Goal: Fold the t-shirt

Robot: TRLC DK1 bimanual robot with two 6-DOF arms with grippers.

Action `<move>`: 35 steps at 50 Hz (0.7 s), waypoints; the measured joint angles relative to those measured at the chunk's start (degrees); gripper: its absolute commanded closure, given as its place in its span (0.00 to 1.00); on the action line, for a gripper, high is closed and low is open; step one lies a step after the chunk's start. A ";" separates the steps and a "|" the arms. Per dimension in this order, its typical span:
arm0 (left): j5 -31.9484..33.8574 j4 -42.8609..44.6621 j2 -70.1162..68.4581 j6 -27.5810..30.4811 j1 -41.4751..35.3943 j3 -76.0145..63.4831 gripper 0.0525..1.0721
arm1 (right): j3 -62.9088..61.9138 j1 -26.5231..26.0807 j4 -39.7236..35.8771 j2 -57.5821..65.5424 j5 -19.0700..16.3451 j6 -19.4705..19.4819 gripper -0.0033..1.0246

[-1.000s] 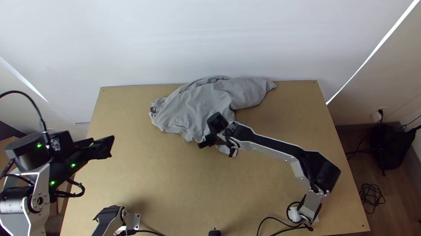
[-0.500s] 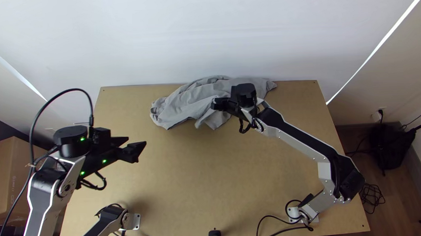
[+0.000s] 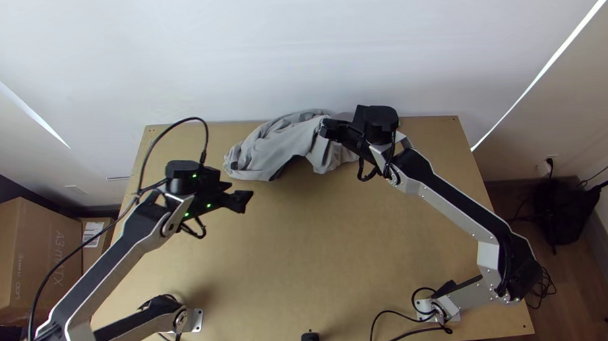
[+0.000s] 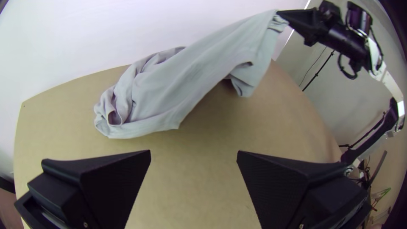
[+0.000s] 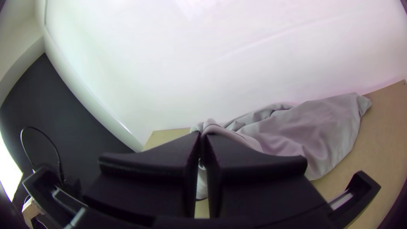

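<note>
Grey t-shirt (image 4: 169, 89): left wrist view reveals slope up to right tool (image 3: 325, 128), clenching it; left tool (image 3: 241, 189) agape.

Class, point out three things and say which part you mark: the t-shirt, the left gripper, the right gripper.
T-shirt (image 4: 220, 53): left wrist view, on its raised stretch.
Left gripper (image 4: 193, 151): left wrist view, midway between its fingertips.
Right gripper (image 5: 202, 135): right wrist view, midway between its fingertips.
</note>
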 measured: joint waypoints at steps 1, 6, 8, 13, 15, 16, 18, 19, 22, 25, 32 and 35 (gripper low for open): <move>-0.33 1.33 1.31 0.04 -0.17 -0.09 0.05 | 0.00 -0.11 0.00 -0.04 0.00 0.00 0.98; -2.29 7.26 6.80 0.85 -1.20 -0.09 0.05 | 0.00 -0.46 -0.02 -0.37 -0.22 0.00 0.98; -3.26 9.49 9.33 1.31 -1.97 -0.09 0.05 | 0.00 -0.48 -0.02 -0.66 -0.22 0.02 0.98; -5.44 14.08 14.78 2.67 -4.28 -0.09 0.05 | 0.00 -0.55 -0.07 -1.44 -0.22 0.02 0.98; -6.03 15.74 17.40 3.19 -5.33 -0.07 0.05 | 0.00 -0.55 -0.07 -1.81 -0.22 0.02 0.98; -6.56 16.61 18.32 3.43 -5.75 -0.02 0.05 | 0.00 -0.55 -0.04 -1.99 -0.24 0.11 0.98; -7.15 17.68 20.76 3.85 -6.82 0.24 0.05 | 0.00 -0.55 -0.04 -2.36 -0.24 0.17 0.98; -7.32 18.14 21.90 3.93 -7.23 0.44 0.05 | 0.00 -0.55 -0.07 -2.56 -0.24 0.20 0.98; -7.96 19.78 25.11 4.26 -8.22 1.25 0.05 | 0.00 -0.55 -0.07 -2.93 -0.26 0.22 0.98; -9.31 21.64 28.26 4.35 -9.03 2.34 0.05 | 0.00 -0.55 -0.09 -3.28 -0.42 0.42 0.98; -11.98 24.90 34.77 4.74 -9.57 6.45 0.10 | -0.11 -0.52 -0.20 -4.72 -1.92 1.27 0.98; -12.26 25.59 36.76 4.74 -9.57 7.91 0.28 | -0.22 -0.44 -0.22 -5.73 -2.38 1.53 0.98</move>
